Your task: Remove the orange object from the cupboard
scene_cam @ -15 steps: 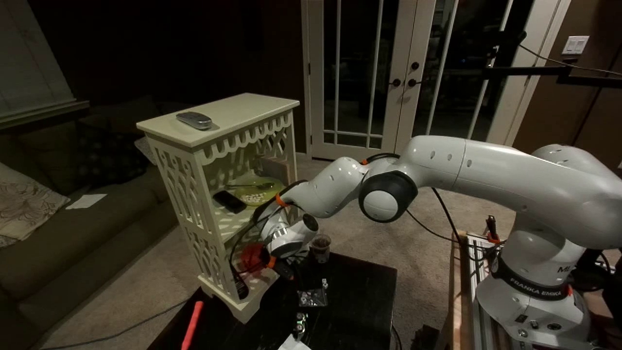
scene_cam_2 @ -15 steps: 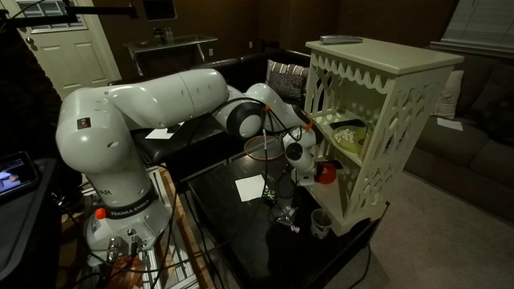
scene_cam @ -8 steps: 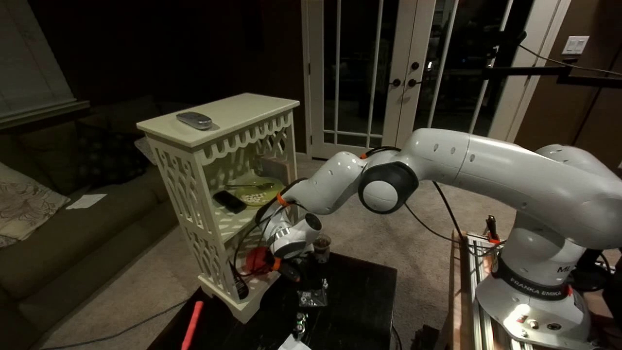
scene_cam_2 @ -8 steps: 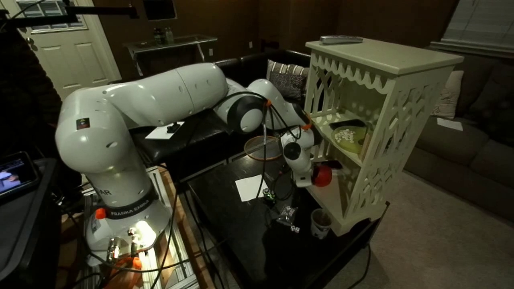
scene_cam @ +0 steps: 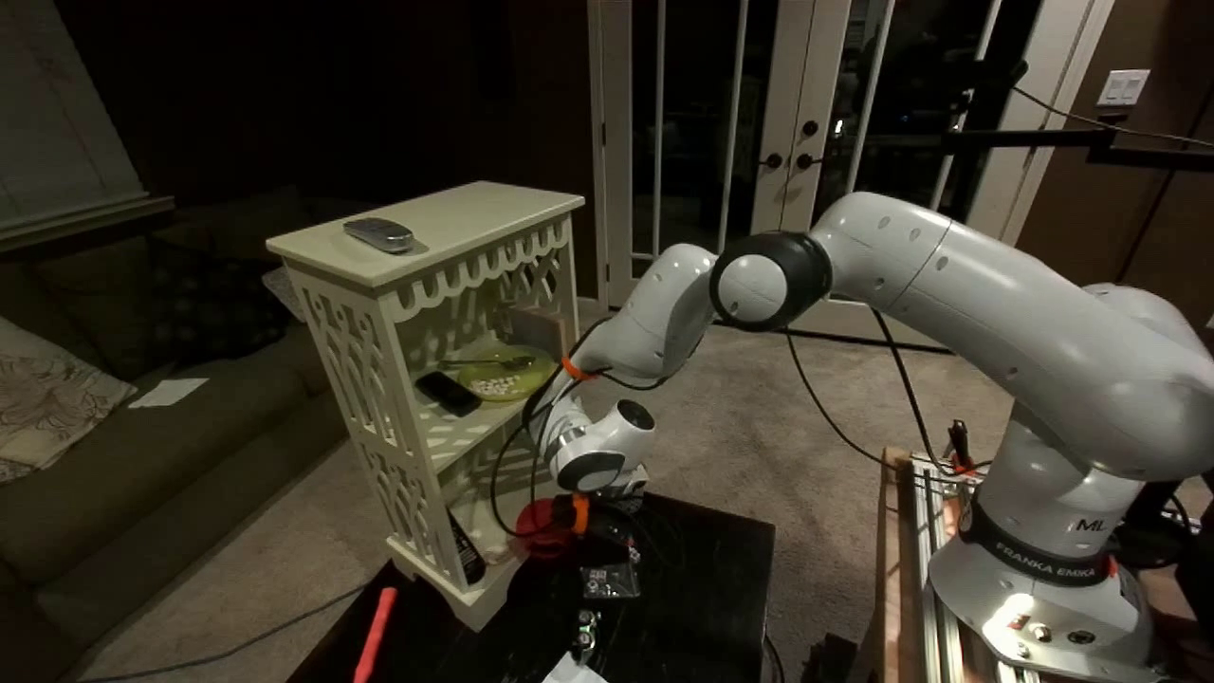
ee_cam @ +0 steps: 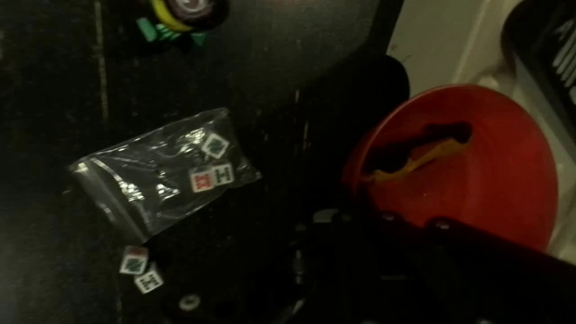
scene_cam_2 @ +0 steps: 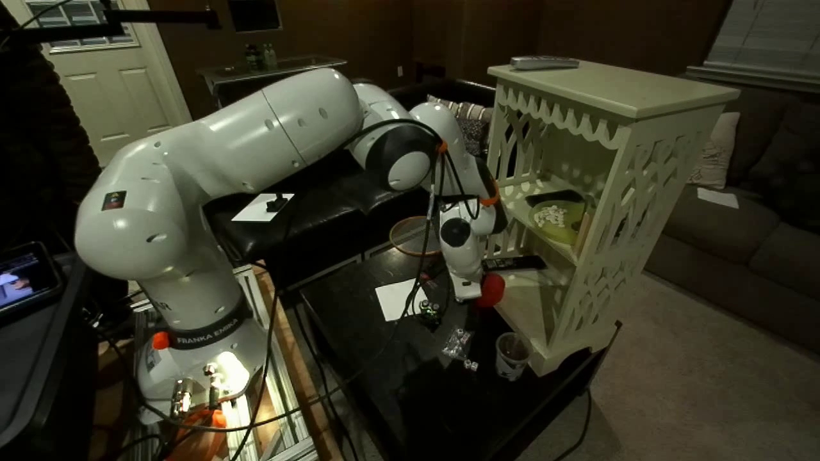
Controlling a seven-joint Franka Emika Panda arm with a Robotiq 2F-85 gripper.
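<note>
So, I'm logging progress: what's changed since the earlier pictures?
The arm drew back toward its base, bringing the red bowl outward to about the front edge of the cupboard; no new grasp or release shows. Unchanged: grey remote on top, phone and green dish on the upper shelf.

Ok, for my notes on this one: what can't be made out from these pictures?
Hand at the red object: grip lost in darkness, wrist view.
Yellow strip: too dim to say whether it belongs to the red object, wrist view.
Black remote: partly cut off by the right edge, wrist view.
Yellow-and-green item: cut off by the top edge, wrist view.
Cup: contents too dark to name in an exterior view.
</note>
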